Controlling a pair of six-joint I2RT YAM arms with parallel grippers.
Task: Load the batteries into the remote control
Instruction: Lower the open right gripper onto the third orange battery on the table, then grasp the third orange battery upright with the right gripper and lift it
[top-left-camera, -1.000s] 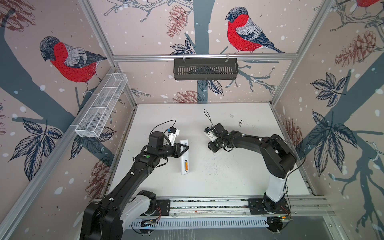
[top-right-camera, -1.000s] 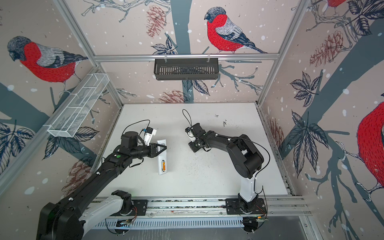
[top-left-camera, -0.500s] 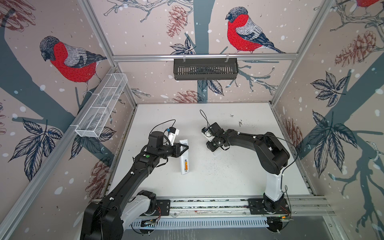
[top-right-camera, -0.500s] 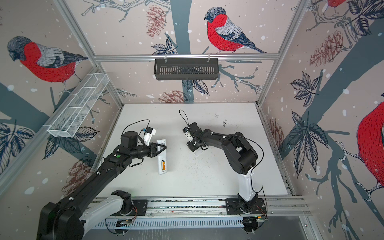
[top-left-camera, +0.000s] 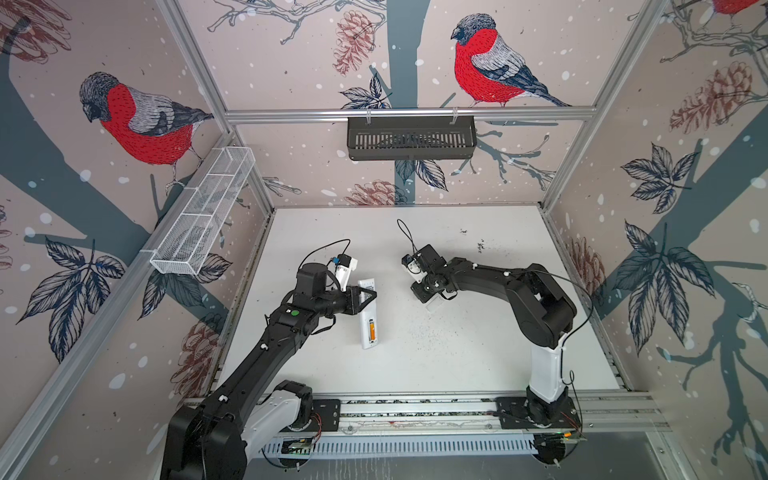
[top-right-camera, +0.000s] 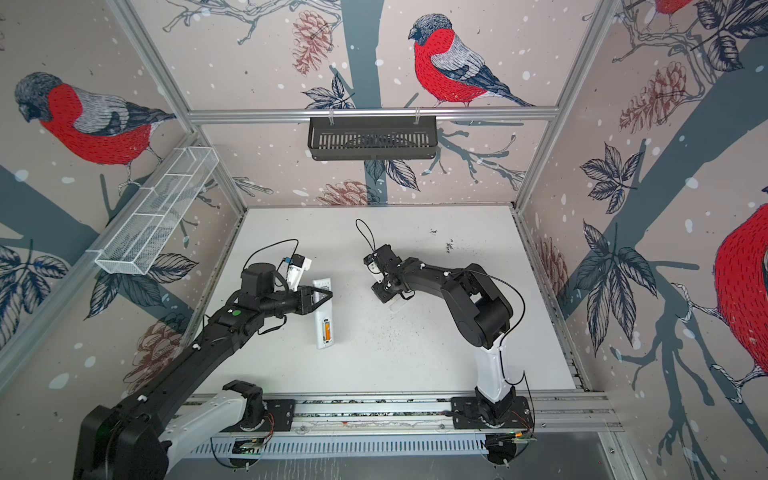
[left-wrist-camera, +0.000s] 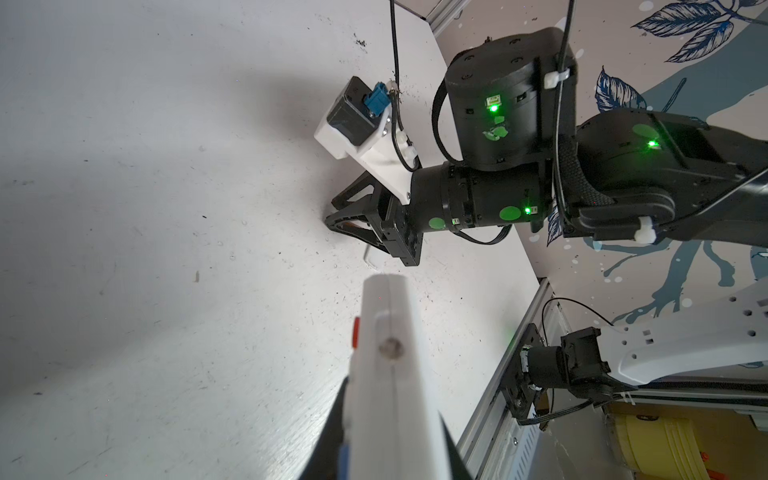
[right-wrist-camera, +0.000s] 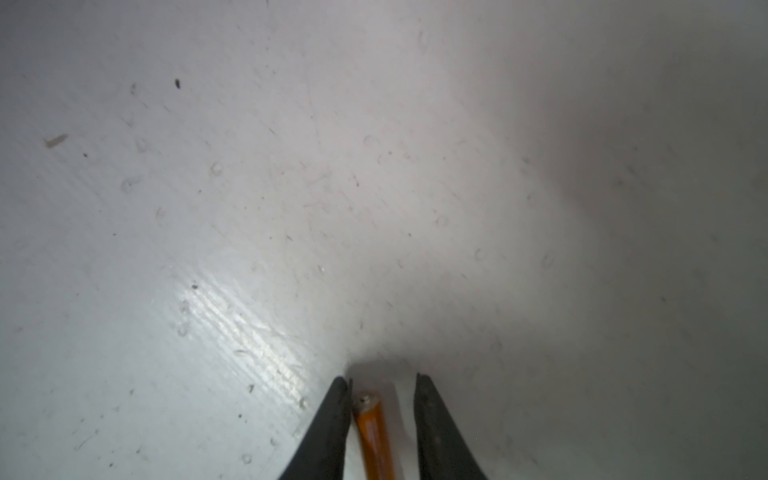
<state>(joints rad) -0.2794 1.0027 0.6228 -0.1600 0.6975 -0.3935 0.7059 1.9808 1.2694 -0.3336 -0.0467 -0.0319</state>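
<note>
The white remote control (top-left-camera: 368, 316) is held back-up above the table in both top views, with one orange battery (top-left-camera: 372, 332) seated in its open compartment. My left gripper (top-left-camera: 368, 296) is shut on the remote's far end, and the left wrist view shows the remote (left-wrist-camera: 390, 365) clamped between the jaws of the left gripper (left-wrist-camera: 392, 415). My right gripper (top-left-camera: 424, 296) is down at the table in the middle. In the right wrist view a second battery (right-wrist-camera: 374, 432) lies between the open jaws of the right gripper (right-wrist-camera: 380, 382). One finger (right-wrist-camera: 332, 415) touches it, the other stands apart.
A small white cover piece (top-left-camera: 434, 306) lies on the table just beside the right gripper. A black basket (top-left-camera: 411, 137) hangs on the back wall and a wire tray (top-left-camera: 203, 216) on the left wall. The arms' base rail (top-left-camera: 415, 411) runs along the front edge.
The right arm's elbow has swung left while its gripper stayed low over the same spot. The left arm and the remote have not moved.
</note>
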